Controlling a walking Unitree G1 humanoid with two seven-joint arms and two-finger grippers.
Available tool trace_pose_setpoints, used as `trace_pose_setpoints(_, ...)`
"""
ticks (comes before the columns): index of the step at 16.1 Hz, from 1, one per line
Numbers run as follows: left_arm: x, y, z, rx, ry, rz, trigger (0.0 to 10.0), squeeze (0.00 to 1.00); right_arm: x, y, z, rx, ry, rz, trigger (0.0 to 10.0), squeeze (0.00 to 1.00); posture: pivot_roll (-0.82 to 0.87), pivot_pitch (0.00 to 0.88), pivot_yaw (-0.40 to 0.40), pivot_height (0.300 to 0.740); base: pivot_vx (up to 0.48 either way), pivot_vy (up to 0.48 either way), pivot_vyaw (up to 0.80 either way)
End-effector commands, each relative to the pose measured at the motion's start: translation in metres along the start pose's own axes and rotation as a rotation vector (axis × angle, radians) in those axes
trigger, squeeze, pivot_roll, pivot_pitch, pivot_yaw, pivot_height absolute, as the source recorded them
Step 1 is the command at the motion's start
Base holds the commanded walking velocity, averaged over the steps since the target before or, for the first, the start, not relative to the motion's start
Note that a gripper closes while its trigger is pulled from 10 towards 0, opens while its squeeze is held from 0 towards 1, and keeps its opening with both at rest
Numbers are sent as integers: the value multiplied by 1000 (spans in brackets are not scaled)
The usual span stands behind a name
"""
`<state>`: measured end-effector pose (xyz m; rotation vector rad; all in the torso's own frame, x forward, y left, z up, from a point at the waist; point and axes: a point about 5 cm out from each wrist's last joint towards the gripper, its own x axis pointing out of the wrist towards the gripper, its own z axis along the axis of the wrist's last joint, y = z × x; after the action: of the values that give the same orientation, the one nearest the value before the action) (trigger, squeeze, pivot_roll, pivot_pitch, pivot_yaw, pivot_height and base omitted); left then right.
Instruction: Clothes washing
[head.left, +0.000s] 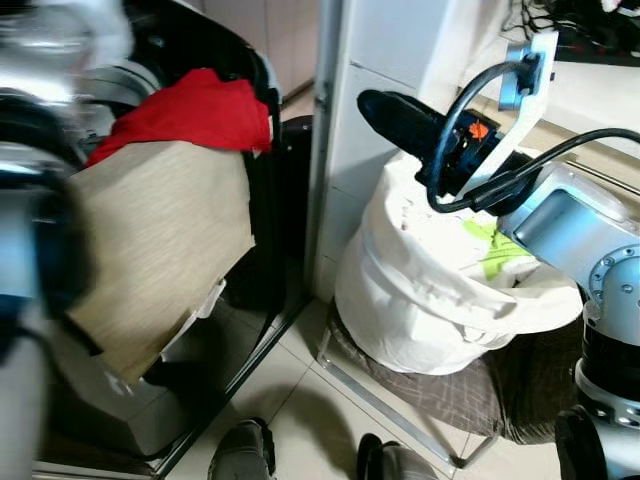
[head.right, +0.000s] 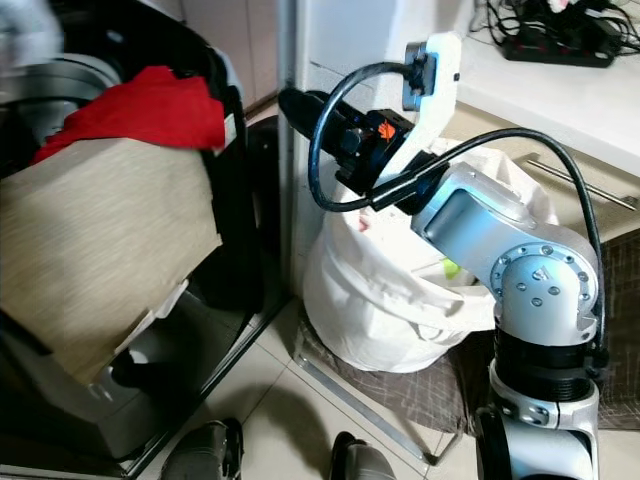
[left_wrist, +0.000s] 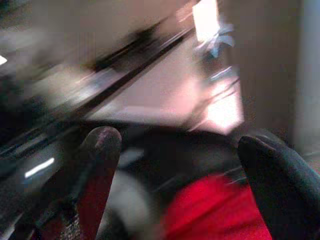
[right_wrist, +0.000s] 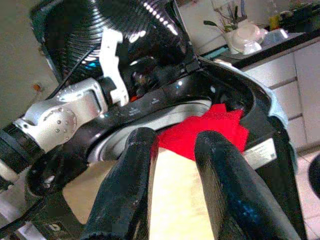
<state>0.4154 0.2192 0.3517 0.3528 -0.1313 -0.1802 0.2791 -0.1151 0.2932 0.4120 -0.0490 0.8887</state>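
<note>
At the washing machine (head.left: 262, 90), a flat beige board sits in front of the drum opening, and the red garment (head.left: 195, 108) lies bunched on top of it at the mouth of the drum. Only the red one looks soft and light, w/ no stiffness — it will fold and slide, so a pinch on a thick fold is better than on a flat part; the beige one is stiff and flat, and its lower part has a straight edge. The red one is crumpled, easy to take at its raised middle. The left gripper (left_wrist: 175, 165) is close above the drum, fingers wide apart and holding nothing, w/ red fabric just beyond them; this view is blurred, so I judge it is probably in motion. The right gripper (head.left: 385, 108) is stretched forward and raised over the white laundry bag (head.left: 420, 300) — its fingers stand slightly apart, nothing between them, pointing toward the machine. The bag sits on a low stand beside the machine, approx. full, w/ some green-white cloth (head.left: 497, 250) inside.
</note>
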Motion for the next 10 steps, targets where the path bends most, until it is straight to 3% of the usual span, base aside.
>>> trace_pose_setpoints(1, 0, -7, -2, -23, -32, -80, 10000, 0, -4, -1, 0, -18, 2, -23, 10000, 0, -63, 78, -15, 740, 0, 0, 0)
trace_pose_setpoints(3, 1, -35, -14, 52, -70, -269, 10000, 0, -7, -3, -4, -32, 19, -41, 10000, 0, -66, 81, -16, 740, 0, 0, 0)
trace_pose_setpoints(4, -1, -52, -27, 128, -85, -365, 10000, 0, -8, -3, -6, -41, 27, -50, 10000, 0, -70, 80, -17, 740, 0, 0, 0)
trace_pose_setpoints(5, -1, -55, -31, 141, -81, -356, 10000, 0, -9, -3, -6, -41, 29, -49, 10000, 0, -73, 82, -18, 740, 0, 0, 0)
trace_pose_setpoints(7, -3, -62, -38, 259, -87, -357, 10000, 0, -15, -2, -9, -89, 76, -36, 10000, 0, -73, 79, -18, 740, 0, 0, 0)
trace_pose_setpoints(10, -9, -66, -63, 332, 20, -393, 10000, 0, -29, -11, -40, -293, 325, -105, 10000, 0, -76, 72, -16, 740, 0, 0, 0)
